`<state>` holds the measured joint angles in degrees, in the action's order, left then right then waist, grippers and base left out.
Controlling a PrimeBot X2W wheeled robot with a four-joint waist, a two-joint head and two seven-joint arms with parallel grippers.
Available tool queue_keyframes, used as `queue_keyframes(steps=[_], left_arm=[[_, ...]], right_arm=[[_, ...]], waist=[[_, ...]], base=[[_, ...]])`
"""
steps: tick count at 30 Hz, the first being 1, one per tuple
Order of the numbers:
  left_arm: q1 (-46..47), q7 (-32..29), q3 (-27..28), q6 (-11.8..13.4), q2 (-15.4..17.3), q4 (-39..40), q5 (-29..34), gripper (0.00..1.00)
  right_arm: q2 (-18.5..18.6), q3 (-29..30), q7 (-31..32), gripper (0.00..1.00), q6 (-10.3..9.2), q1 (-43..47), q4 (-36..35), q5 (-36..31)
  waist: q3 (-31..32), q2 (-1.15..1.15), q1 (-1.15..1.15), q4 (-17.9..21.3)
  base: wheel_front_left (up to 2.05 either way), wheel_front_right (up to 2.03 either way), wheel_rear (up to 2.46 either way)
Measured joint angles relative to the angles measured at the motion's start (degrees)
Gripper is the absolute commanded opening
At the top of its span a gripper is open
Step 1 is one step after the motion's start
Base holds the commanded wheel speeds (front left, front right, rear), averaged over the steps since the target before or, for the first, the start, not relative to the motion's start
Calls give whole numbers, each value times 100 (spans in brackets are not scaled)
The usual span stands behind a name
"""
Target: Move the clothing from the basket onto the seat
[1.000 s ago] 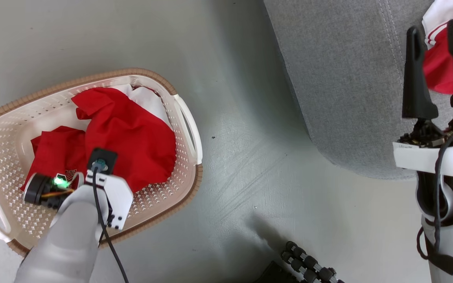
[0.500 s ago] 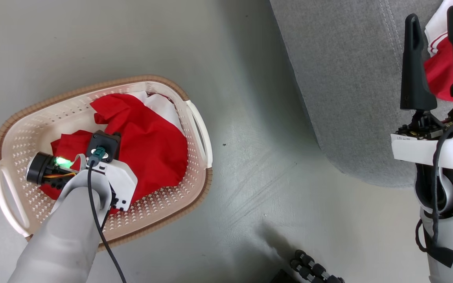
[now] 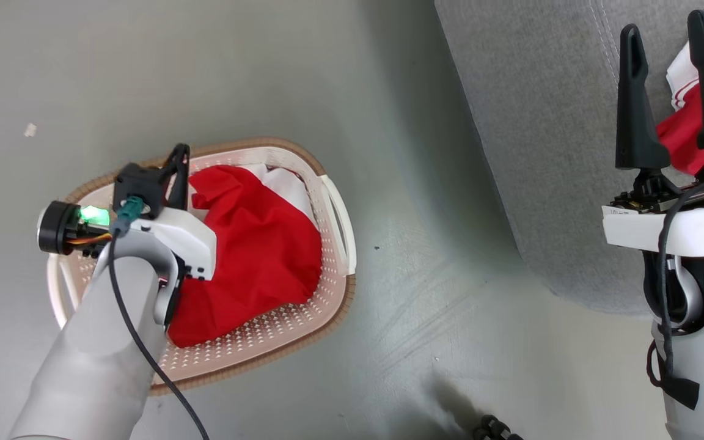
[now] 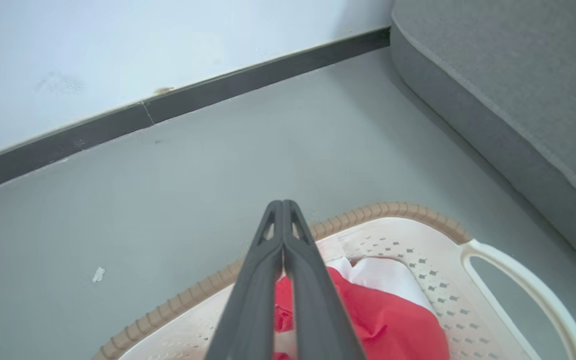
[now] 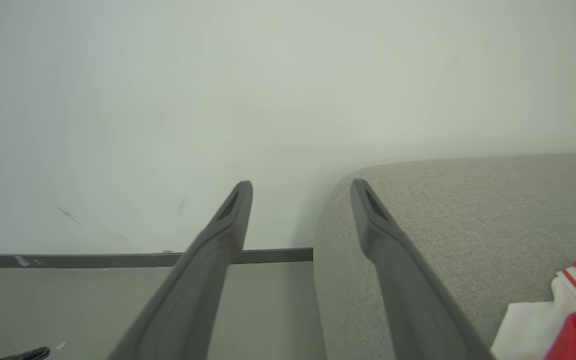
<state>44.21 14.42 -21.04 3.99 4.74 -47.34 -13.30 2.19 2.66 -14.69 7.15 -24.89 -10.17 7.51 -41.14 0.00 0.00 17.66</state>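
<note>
The left claw [image 3: 178, 164] is being held closed, fingers pressed together, over the basket [image 3: 327, 318] rim, where red clothing [image 3: 260, 256] is being contained. The right claw [image 3: 663, 24] is being held spread wide above the seat [image 3: 541, 122], beside another red-and-white garment [image 3: 677, 129].

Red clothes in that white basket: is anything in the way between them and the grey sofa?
Nothing visible. Between the cream-white perforated plastic basket holding the bright-red clothing and the large grey fabric sofa lies only bare grey floor. The basket's wall is the one thing to lift over.
</note>
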Motion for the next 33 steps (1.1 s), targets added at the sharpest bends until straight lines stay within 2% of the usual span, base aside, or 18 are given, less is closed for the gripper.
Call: queue_keyframes(steps=[1, 2, 4, 6, 9, 10, 12, 13, 15, 33], left_arm=[[-3, 4, 109, 46, -2, 166, -103, 0], [-4, 4, 162, 65, -1, 253, -136, 18], [-12, 4, 276, 101, -2, 426, -188, 27], [-23, 4, 326, 122, 2, 512, -211, 29], [-60, 4, 568, 185, 60, 1107, -235, 43], [-77, 4, 625, 196, 66, 1240, -246, 44], [-167, 4, 727, 234, 90, 1477, -271, 77], [-230, 4, 786, 249, 101, 1574, -285, 88], [-370, 4, 887, 286, 130, 1749, -287, 100], [-1580, 5, 1718, 541, 229, 3020, -432, 100]], right_arm=[[1, 3, 0, 100, 0, 3, 36, -48], [2, 5, 0, 100, 0, 6, 65, -55], [3, 5, -1, 100, 0, 22, 122, -109], [3, 3, 0, 100, 0, 38, 144, -152], [7, 5, 0, 100, 0, 127, 189, -315], [9, 11, 0, 100, 0, 127, 193, -338], [22, 23, 0, 100, 0, 127, 201, -363], [33, 23, 0, 100, 0, 130, 211, -376], [51, 16, -1, 100, 0, 149, 252, -409], [252, -152, 0, 100, 0, 669, 678, -528]], waist=[[87, 0, 0, -56], [132, 0, 0, -85], [222, 0, 0, -142], [268, 0, 0, -170], [454, 0, 0, -282], [500, 0, 0, -309], [595, 0, 0, -362], [643, 0, 0, -386], [740, 0, 0, -434], [1692, 0, 0, -785]], base=[[0, 0, 0], [0, 0, 0], [0, 0, 0], [0, 0, 0], [0, 0, 0], [0, 0, 0], [0, 0, 0], [0, 0, 0], [0, 0, 0], [0, 0, 0]])
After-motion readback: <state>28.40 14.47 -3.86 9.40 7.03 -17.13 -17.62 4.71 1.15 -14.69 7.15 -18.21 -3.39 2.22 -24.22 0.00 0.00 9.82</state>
